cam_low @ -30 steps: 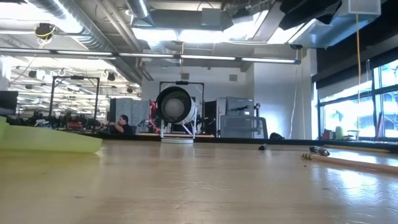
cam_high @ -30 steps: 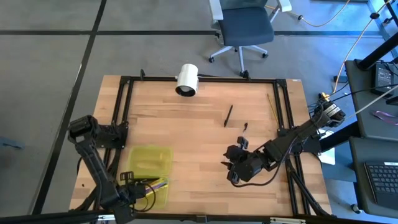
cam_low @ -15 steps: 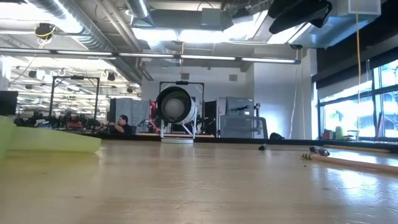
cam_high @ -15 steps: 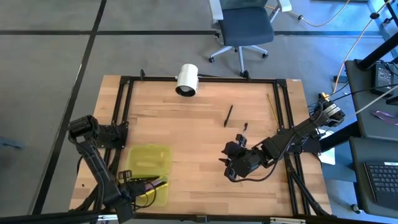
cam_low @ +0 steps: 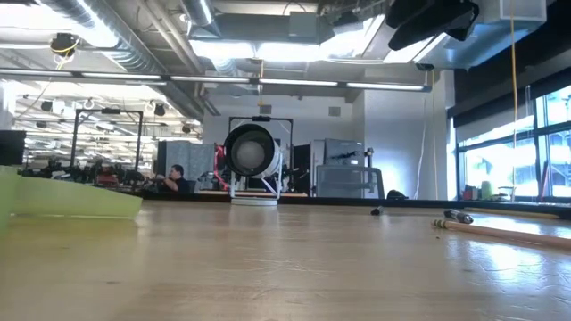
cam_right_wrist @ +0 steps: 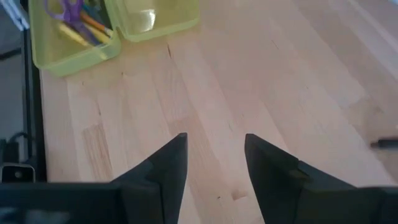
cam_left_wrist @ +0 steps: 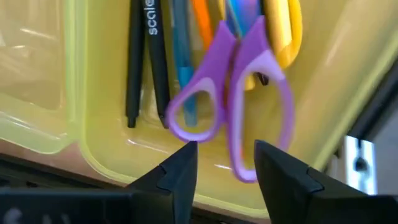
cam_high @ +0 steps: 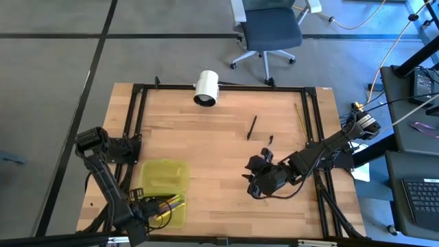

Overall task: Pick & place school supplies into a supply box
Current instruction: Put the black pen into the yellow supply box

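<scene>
Both arms were dark, near-black jointed builds of blocky segments, with black cables looping beside them. The left gripper (cam_left_wrist: 221, 171) ended in two matte black fingers with angular, stepped tips, and the right gripper (cam_right_wrist: 214, 165) carried the same pair of wedge-shaped dark fingers on a black bar-like base.
</scene>
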{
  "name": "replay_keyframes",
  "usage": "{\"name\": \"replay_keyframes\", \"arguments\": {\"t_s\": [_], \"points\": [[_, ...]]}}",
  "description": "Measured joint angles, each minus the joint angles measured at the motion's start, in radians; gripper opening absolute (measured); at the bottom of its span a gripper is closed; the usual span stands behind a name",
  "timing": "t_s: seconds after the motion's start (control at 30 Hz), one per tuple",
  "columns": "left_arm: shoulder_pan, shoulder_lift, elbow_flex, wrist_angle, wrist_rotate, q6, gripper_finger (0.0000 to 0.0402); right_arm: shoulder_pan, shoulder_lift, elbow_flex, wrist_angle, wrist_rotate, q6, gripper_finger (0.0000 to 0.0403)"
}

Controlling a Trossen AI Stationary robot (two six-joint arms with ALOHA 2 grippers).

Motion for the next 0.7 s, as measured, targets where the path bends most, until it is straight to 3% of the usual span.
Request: {"name": "replay_keyframes", "arguments": {"t_s": [0.2, 0.47, 0.7], "points": [[0.022, -0.085, 0.011, -0.004, -0.164, -0.002, 0.0161, -0.038, 0.000, 0.000, -0.174, -0.001, 0.214, 0.0165], [0.118, -0.178, 0.011, -0.003, -0.590, 0.111, 0.0156, -0.117, 0.000, 0.000, -0.513, -0.012, 0.469, 0.0165], [0.263, -0.161, 0.011, 0.026, -0.748, 0.286, 0.0145, -0.215, 0.001, 0.000, -0.560, -0.086, 0.534, 0.0165]]}}
